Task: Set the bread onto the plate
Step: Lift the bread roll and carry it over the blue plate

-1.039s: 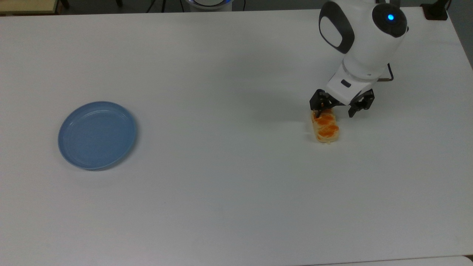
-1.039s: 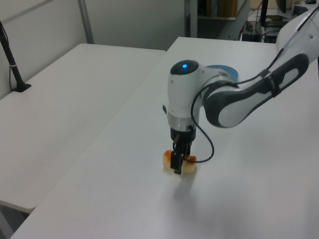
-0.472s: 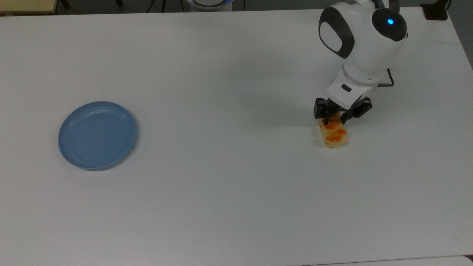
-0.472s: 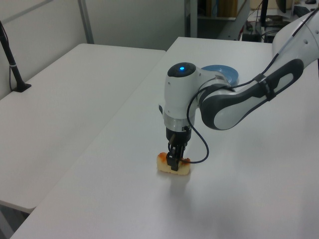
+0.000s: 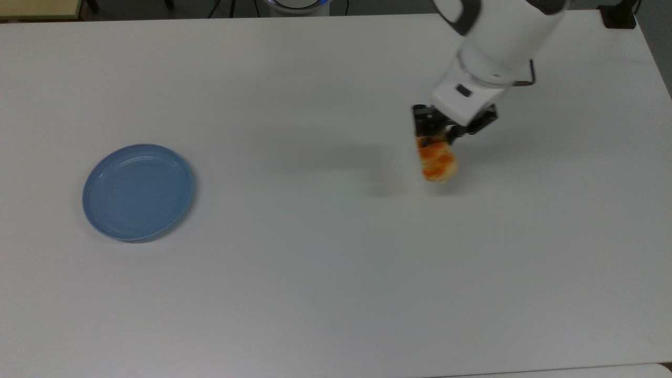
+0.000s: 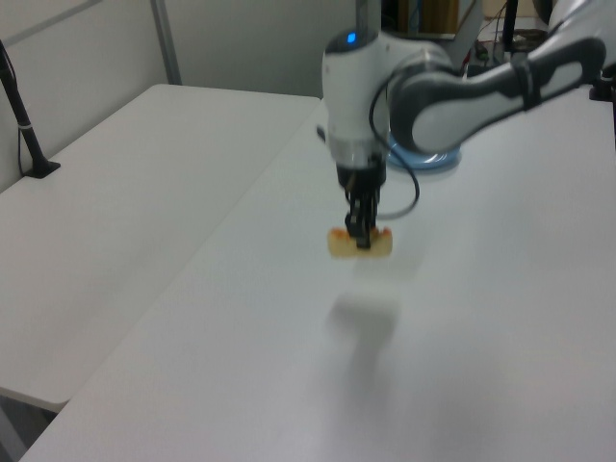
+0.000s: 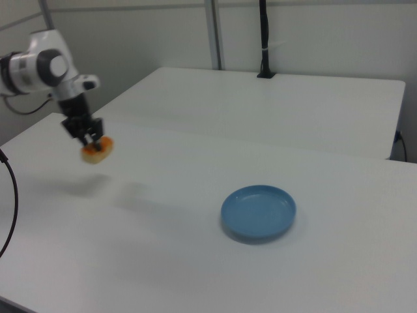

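Fingers (image 5: 428, 137) pinched shut on the middle of the bread (image 5: 437, 161), gripper (image 6: 362, 231) pointing down from the white wrist. Bread (image 6: 361, 244) clear of the surface (image 5: 315, 294), hanging in the air, shadow lying apart from it in the left view. Three orange-brown lobes facing up in the top view, one end of the loaf trailing below the fingers toward the top view's bottom edge. In the right view, bread (image 7: 97, 150) held near that picture's left edge.

Plate (image 5: 137, 192) light blue, round, nothing in it, flat on the surface at the top view's left; well apart from the bread. Plate (image 7: 258, 212) likewise bare in the right view.

Progress, as a judgement: pick-up done, lift done. Left to do: carry across the surface toward the top view's left, lower over the plate, release. Roughly the first third complete. Grip on the loaf looks near-central, so little risk of swing or slip during the carry.
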Controlling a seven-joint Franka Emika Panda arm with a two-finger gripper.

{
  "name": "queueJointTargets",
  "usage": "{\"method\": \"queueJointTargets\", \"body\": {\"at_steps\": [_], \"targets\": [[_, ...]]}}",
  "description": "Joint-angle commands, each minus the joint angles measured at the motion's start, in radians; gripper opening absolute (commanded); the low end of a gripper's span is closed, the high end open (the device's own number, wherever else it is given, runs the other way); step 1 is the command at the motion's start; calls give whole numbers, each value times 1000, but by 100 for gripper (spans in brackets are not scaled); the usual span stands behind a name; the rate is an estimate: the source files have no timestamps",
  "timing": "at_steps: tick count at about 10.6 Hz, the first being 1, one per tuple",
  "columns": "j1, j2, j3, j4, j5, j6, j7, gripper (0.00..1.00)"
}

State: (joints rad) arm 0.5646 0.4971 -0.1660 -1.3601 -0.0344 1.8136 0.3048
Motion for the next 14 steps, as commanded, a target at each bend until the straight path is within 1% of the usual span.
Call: {"method": "queueJointTargets", "body": {"at_steps": [1, 2, 3, 4, 5, 7, 8, 9, 10, 11, 12, 13, 14], "targets": [[-130, -78, -106, -31, -56, -17, -209, 44], [-173, -75, -168, -34, -53, -5, -298, 44], [-234, -68, -208, -39, -48, 12, -384, 45], [-303, -63, -220, -42, -45, 73, -435, 45], [-380, -52, -221, -66, -47, 142, -452, 46], [-493, 24, -221, -80, -54, 261, -483, 46], [-517, 68, -221, -86, -56, 310, -490, 46], [-525, 104, -224, -89, -56, 347, -489, 46], [-526, 116, -222, -100, -56, 361, -489, 47], [-526, 115, -222, -109, -56, 365, -487, 52], [-526, 113, -222, -114, -48, 363, -480, 81], [-529, 109, -222, -114, -41, 359, -477, 100], [-531, 100, -224, -114, -41, 351, -475, 100]]}}
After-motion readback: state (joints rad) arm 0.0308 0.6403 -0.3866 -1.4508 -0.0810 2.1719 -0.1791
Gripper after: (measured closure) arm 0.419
